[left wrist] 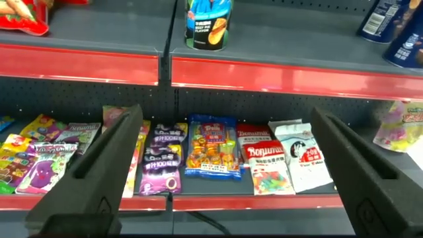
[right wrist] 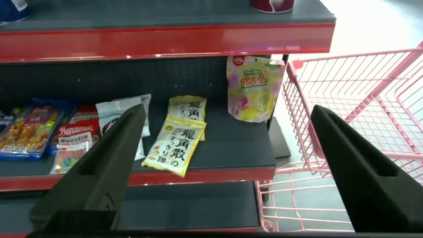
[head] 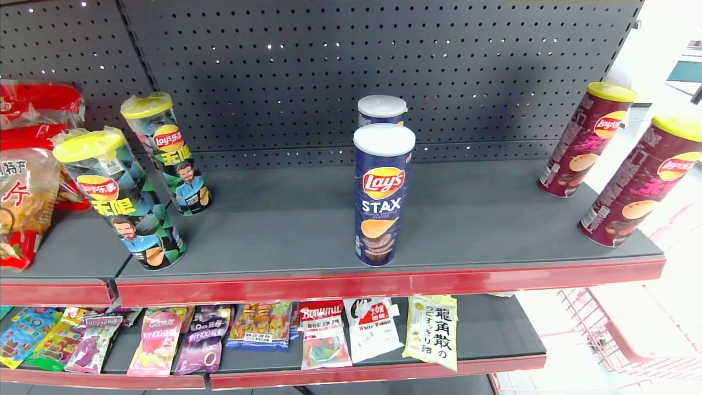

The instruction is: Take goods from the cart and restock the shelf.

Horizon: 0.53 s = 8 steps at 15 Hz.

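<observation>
Left gripper [left wrist: 225, 112] up close in the left wrist view, fingers spread wide, nothing between them, facing the lower shelf [left wrist: 211, 198]. Beyond the fingers, candy packets [left wrist: 213, 145] lying flat in a row on that shelf, with the red lip of the upper shelf [left wrist: 264, 73] above.

Right gripper [right wrist: 228, 109] up close in the right wrist view, fingers likewise parted, nothing held, before the lower shelf's right end. Past it, yellow packets [right wrist: 178, 135] flat on the shelf and a pale pouch [right wrist: 256, 86] at the back. Just beside the shelf end, the pink cart [right wrist: 370, 86].

From the head view, on the upper shelf: blue can [head: 383, 195] upright at the front lip, second blue can [head: 382, 109] right behind it. Two green cans [head: 123, 197] toward the left, one behind the other. Two maroon cans [head: 584, 140] at the right end. Red bags [head: 27, 164] at the far left. Candy packets along the lower shelf's front, yellow packets rightmost. Cart below the shelf's right end.
</observation>
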### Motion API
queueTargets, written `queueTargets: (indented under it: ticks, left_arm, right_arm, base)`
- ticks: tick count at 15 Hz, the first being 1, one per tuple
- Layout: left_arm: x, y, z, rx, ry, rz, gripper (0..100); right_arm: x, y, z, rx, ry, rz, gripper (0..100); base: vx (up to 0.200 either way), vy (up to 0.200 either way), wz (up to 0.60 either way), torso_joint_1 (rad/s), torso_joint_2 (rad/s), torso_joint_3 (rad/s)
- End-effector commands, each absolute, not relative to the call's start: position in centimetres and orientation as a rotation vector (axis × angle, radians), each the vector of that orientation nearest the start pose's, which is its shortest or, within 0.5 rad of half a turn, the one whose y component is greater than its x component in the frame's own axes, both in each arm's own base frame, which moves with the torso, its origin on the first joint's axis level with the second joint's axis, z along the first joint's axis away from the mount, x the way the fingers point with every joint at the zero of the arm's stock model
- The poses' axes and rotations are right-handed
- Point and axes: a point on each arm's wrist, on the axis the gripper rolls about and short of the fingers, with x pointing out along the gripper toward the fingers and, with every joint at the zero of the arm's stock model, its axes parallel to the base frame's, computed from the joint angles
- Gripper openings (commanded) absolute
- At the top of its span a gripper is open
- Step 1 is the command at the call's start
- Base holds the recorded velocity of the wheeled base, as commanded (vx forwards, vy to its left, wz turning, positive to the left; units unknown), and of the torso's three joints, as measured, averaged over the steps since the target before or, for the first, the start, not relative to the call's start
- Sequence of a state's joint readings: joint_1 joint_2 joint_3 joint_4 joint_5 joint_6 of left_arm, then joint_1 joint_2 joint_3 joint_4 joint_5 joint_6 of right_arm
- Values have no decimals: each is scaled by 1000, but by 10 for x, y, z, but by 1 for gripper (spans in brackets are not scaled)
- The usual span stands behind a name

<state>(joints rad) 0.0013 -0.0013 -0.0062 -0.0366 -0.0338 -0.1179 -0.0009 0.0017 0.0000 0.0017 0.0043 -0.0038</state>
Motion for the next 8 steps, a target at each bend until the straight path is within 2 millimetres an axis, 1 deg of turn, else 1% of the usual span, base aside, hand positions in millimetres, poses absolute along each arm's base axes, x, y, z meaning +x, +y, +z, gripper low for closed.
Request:
queueTargets:
  ticks: [1,8]
  left_arm:
    - [-23,-1,81,-117,-41,-35,100]
    - [-23,-1,81,-119,-41,-33,100]
  right_arm:
    - [-23,0,75,-5,3,3,100]
    - [-23,0,75,-3,3,2,100]
  base:
    - [0,0,0,0,0,0]
    - [0,0,0,0,0,0]
